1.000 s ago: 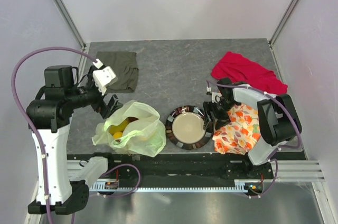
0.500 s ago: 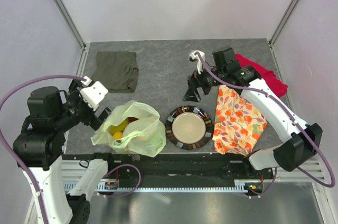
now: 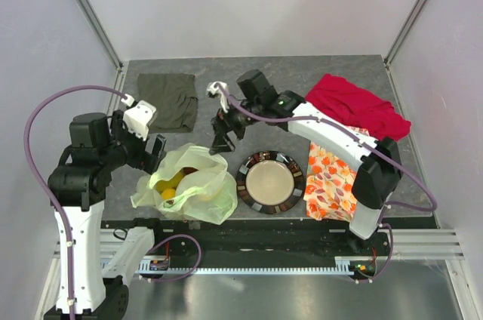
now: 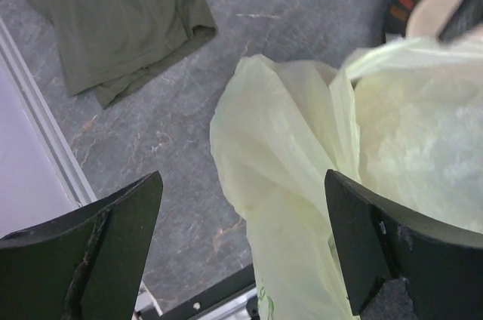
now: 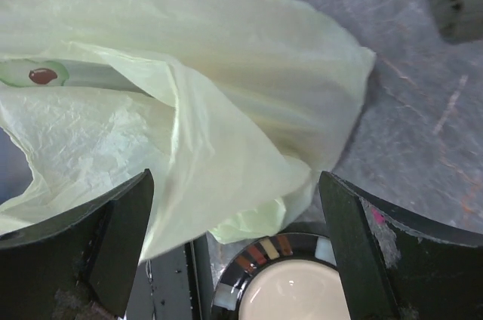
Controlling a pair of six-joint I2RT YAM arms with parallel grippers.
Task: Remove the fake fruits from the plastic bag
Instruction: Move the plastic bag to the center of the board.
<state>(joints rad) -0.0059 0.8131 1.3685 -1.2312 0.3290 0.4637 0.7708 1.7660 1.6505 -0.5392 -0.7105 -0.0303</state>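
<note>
The pale yellow-green plastic bag (image 3: 198,188) lies crumpled at the near left of the table, its mouth facing up. Yellow fake fruits (image 3: 170,183) show through the opening, and a dark reddish-brown one shows there too. My left gripper (image 3: 151,155) hovers open over the bag's left edge, with bag plastic (image 4: 302,154) below and between its fingers (image 4: 113,244) but not pinched. My right gripper (image 3: 219,143) stands open above the bag's far right edge. Its wrist view shows the bag (image 5: 211,101) spread under the wide jaws, with nothing gripped.
A dark-rimmed plate (image 3: 249,165) sits just right of the bag, its rim (image 5: 260,253) to the near right of my right gripper. An olive-grey cloth (image 3: 167,100) lies at the back left, a red cloth (image 3: 355,105) at the back right and an orange-flowered cloth (image 3: 339,176) beside the plate.
My right arm swung from beside the flowered cloth across the table to the bag's far right edge. My left arm shifted about and its gripper now sits over the bag's left edge.
</note>
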